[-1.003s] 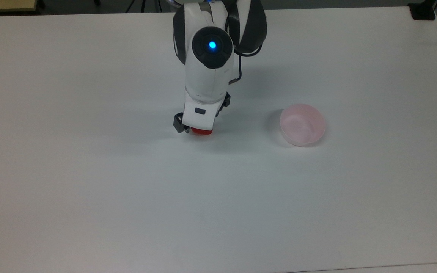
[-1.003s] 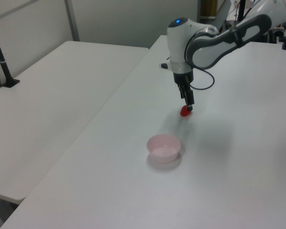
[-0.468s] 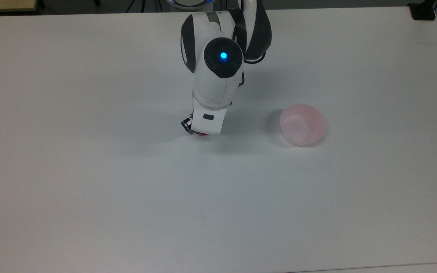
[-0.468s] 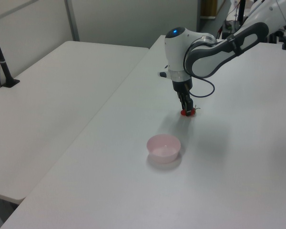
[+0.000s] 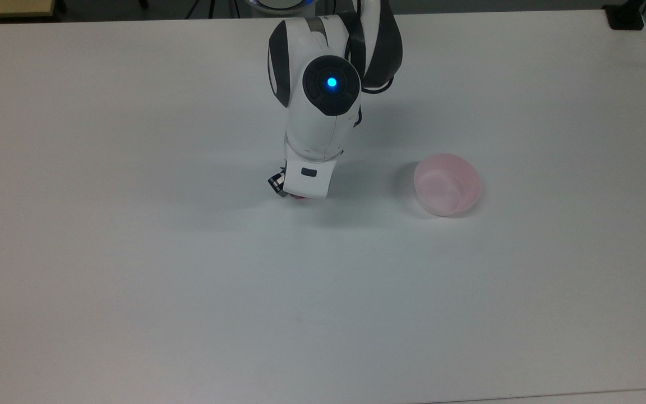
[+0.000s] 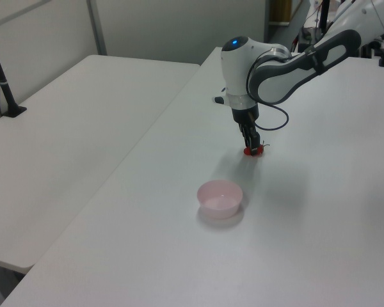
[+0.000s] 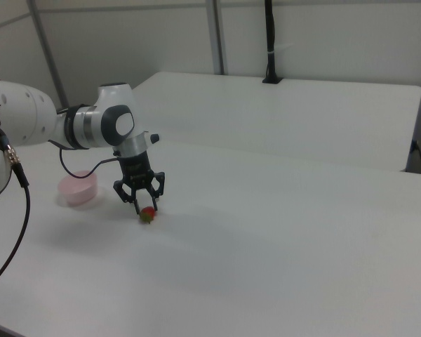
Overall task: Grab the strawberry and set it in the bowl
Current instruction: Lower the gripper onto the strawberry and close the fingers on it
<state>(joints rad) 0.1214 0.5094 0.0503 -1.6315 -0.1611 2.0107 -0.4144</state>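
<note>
White table (image 5: 132,252), strawberry (image 7: 147,215) between fingers of spread claw (image 7: 146,206), bowl (image 5: 447,184) apart.

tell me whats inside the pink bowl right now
Nothing: in the top view the bowl shows only its bare pale pink bottom. The strawberry lies on the white table, apart from the bowl, under the open end effector, whose fingers straddle it.

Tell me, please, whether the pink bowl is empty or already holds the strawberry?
Empty. The bowl shows only its bare pink inside, and the strawberry lies on the table apart from it.
</note>
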